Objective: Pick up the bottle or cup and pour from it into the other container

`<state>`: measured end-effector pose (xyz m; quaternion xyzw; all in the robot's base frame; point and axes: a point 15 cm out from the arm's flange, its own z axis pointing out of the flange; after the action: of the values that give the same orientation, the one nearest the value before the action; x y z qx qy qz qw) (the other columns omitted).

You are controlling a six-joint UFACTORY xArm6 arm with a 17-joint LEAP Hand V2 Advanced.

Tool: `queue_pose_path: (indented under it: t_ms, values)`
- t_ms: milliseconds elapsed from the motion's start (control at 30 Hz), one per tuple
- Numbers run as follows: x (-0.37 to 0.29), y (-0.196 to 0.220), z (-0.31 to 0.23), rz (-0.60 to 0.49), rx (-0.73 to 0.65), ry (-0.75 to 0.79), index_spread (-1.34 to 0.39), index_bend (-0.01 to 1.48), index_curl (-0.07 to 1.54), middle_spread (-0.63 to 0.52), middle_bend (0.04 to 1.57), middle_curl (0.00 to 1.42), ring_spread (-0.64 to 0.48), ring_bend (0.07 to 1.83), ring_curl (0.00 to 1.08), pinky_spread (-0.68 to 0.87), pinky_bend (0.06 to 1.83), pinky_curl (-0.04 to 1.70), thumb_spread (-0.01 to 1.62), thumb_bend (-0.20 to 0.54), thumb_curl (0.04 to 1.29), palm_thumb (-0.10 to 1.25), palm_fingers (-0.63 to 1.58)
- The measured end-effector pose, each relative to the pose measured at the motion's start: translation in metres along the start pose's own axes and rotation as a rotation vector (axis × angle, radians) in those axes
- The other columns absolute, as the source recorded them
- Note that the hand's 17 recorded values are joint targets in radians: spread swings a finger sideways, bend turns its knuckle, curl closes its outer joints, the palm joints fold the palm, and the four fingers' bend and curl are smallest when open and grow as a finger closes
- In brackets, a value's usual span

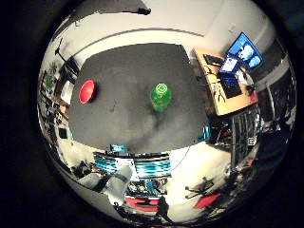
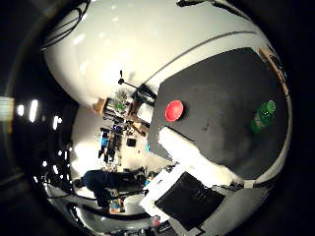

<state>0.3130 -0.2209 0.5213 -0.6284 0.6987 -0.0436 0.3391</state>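
Observation:
A green plastic bottle (image 1: 161,96) with a green cap stands upright near the middle of a dark table (image 1: 128,71). A red cup (image 1: 87,91) sits on the same table near one edge, well apart from the bottle. Both look small, so the palm is far above them. White and black parts of my hand (image 2: 189,196) show at the edge of the thumb side view, clear of both objects. Nothing is held against the palm.
A wooden desk (image 1: 223,97) with a laptop and lit monitors stands beside the table. Shelves and equipment (image 2: 120,110) line the pale floor on the cup's side. Teal and white robot parts (image 1: 137,166) sit at the table's near edge.

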Motion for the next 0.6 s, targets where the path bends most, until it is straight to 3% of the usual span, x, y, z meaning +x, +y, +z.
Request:
queue_pose_path:
  t_ms: [200, 600]
  values:
    - [0.046, -0.018, -0.012, 0.052, 0.18, -0.141, -0.33, 0.18, 0.31, -0.03, 0.28, 0.35, 0.07, 0.51, 0.23, 0.49, 0.74, -0.01, 1.07, -0.023, 0.32, 0.53, 0.42]
    - [0.142, 0.001, -0.003, 0.179, 0.304, -0.263, -0.28, 0.15, 0.29, -0.01, 0.31, 0.36, 0.07, 0.57, 0.2, 0.48, 0.82, -0.01, 1.08, -0.027, 0.31, 0.49, 0.33]
